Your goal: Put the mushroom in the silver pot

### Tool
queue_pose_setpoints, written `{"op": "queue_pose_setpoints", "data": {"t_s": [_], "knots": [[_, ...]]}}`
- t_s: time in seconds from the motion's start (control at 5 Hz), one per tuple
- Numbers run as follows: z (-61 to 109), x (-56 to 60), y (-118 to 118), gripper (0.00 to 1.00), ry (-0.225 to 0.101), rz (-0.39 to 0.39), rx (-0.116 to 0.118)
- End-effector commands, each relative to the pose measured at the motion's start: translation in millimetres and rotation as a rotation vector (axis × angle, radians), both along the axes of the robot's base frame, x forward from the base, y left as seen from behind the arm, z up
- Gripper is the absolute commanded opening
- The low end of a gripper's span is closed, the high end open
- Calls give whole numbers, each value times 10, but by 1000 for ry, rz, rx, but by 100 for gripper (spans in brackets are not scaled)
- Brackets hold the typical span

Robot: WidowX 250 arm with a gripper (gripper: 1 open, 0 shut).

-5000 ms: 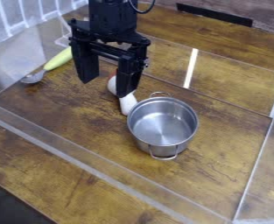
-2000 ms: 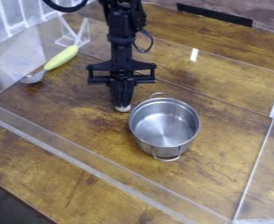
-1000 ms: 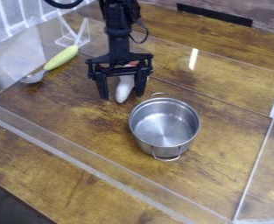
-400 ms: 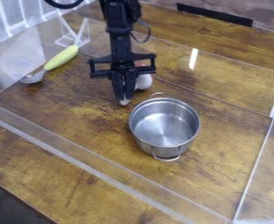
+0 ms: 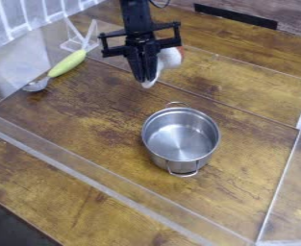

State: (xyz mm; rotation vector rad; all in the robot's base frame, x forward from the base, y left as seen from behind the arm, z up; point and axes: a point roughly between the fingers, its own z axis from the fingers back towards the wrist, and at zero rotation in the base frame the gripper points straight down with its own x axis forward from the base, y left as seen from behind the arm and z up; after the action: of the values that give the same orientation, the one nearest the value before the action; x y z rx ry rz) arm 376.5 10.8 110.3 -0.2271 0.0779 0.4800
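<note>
Steel-bright silver pot [image 5: 181, 136] sits empty on the tabletop [image 5: 62, 125]. My tool [image 5: 145, 73] pinches the mushroom [image 5: 157, 63] tight, held clear above the wood to pass the rim.

No legible text, label, brand, number or sign appears anywhere in the camera view. Nothing is printed or marked on any surface that shows.
</note>
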Motion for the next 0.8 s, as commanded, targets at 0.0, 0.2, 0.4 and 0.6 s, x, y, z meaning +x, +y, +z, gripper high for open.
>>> {"op": "queue_pose_setpoints", "data": {"t_s": [0.0, 0.2, 0.4, 0.6], "knots": [[309, -224, -280, 0, -78, -116, 5], [210, -412, -470, 0, -67, -233, 0], [25, -475, -568, 0, -61, -276, -1], [-164, -488, -610, 0, -64, -318, 2]]}}
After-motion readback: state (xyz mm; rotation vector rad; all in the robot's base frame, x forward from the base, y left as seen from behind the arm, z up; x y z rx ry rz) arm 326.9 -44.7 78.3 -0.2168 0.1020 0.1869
